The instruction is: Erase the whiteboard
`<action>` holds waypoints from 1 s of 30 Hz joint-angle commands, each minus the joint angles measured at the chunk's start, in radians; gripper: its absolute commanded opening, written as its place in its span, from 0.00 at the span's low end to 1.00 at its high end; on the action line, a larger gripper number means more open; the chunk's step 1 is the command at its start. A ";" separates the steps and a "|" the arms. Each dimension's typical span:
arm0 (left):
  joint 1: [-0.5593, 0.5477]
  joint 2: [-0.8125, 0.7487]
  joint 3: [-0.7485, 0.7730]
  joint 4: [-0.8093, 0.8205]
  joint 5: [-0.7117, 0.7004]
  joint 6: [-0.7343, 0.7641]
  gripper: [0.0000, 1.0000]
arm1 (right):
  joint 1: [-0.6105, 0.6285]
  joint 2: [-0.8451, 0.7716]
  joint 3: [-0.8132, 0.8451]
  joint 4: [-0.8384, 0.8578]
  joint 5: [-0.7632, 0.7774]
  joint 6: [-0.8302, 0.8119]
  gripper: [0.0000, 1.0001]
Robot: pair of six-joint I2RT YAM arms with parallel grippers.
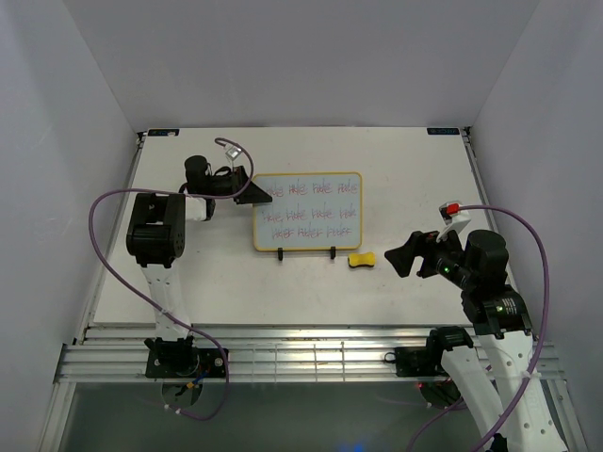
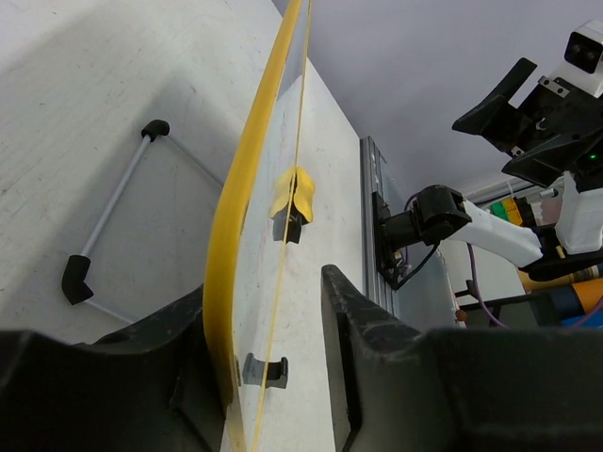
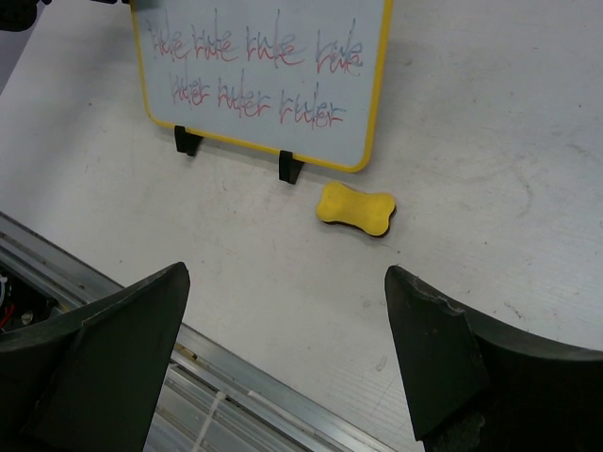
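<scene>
One yellow-framed rectangular whiteboard (image 1: 307,211) stands on the desk (image 1: 405,169); left gripper (image 1: 256,193) loosely straddles its left edge, right gripper (image 1: 407,254), wide open, faces the yellow sponge eraser (image 1: 362,260) by its lower-right corner.

Whiteboard (image 3: 264,71) glossy, yellow plastic frame; eraser (image 3: 355,208) spongy matt; table (image 3: 490,141) matt white, scuffed.

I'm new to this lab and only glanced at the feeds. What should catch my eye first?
The whiteboard, covered in pink-red handwriting, stands propped in the middle of the table. The left gripper straddles its left edge with jaws open. A yellow eraser lies on the table just off the board's lower right corner, and the open right gripper is to the right of it.
</scene>
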 commanded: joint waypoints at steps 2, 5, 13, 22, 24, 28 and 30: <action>-0.005 0.023 0.016 0.059 0.047 -0.020 0.47 | 0.007 0.001 0.035 0.037 -0.015 -0.005 0.90; -0.006 0.043 0.009 0.096 0.048 -0.049 0.45 | 0.007 -0.002 0.035 0.037 -0.009 -0.005 0.90; -0.008 0.075 0.001 0.248 0.053 -0.167 0.36 | 0.007 -0.004 0.034 0.032 -0.006 -0.005 0.90; -0.008 0.141 0.013 0.515 0.073 -0.397 0.21 | 0.007 -0.007 0.035 0.029 -0.003 -0.006 0.90; -0.008 0.155 0.015 0.562 0.076 -0.423 0.19 | 0.007 -0.005 0.038 0.025 0.000 -0.008 0.90; -0.008 0.155 0.015 0.539 0.067 -0.404 0.04 | 0.006 -0.007 0.040 0.023 0.003 -0.011 0.90; -0.008 0.154 0.018 0.527 0.064 -0.401 0.00 | 0.007 -0.007 0.040 0.025 0.002 -0.009 0.90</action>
